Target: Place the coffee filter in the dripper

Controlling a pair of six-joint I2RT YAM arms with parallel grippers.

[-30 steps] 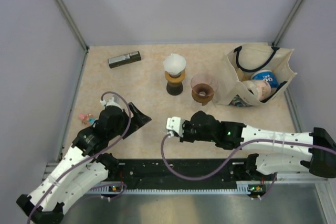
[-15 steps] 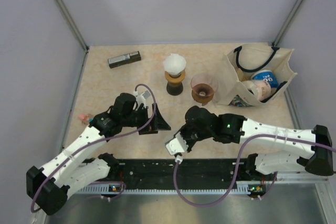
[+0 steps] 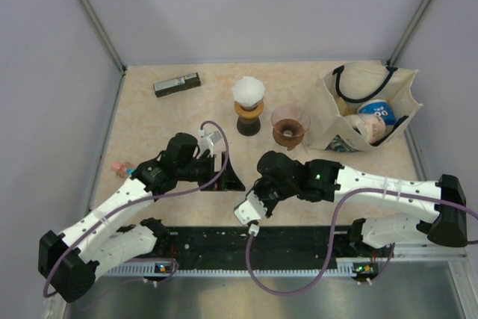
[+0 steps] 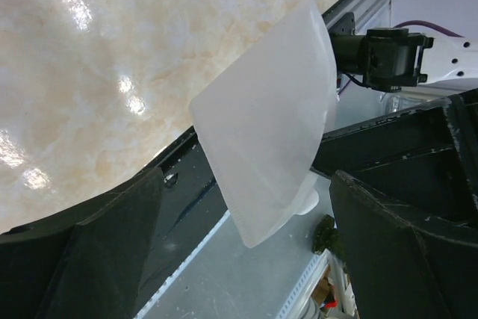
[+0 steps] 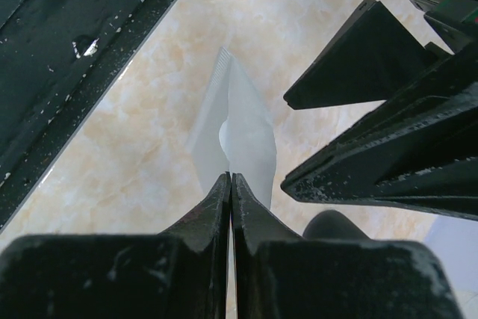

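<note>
Coffee filter (image 5: 235, 128) — white, translucent, pressed flat into a fan shape — is being held by one edge in the right hand (image 5: 231, 177). The two fingers of that hand are pressing tight together on the paper, with no gap showing between them. The rest of the paper is standing out ahead of the fingertips, edge-on to the right wrist camera.

The left hand (image 4: 246, 173) is standing released, its fingers spread wide. In the left wrist view the filter is hanging in the gap between them, and neither finger is touching it. In the right wrist view the same black fingers are showing just beside the paper, on its right.

From above, both hands are meeting near the middle of the tabletop (image 3: 149, 125), close to the near edge and the black rail (image 3: 246, 240). The filter itself is too small and too hidden there to make out.

The dripper (image 3: 290, 126) — amber, funnel-shaped — is sitting upright farther back on the tabletop, apart from both hands, and nothing is showing inside it. Just to its left a brown stand (image 3: 248, 116) is carrying a white paper top. To the right of the dripper, a cream tote bag (image 3: 373, 80) is standing open with packaged goods inside. A black bar (image 3: 177, 84) is lying near the far left corner.
</note>
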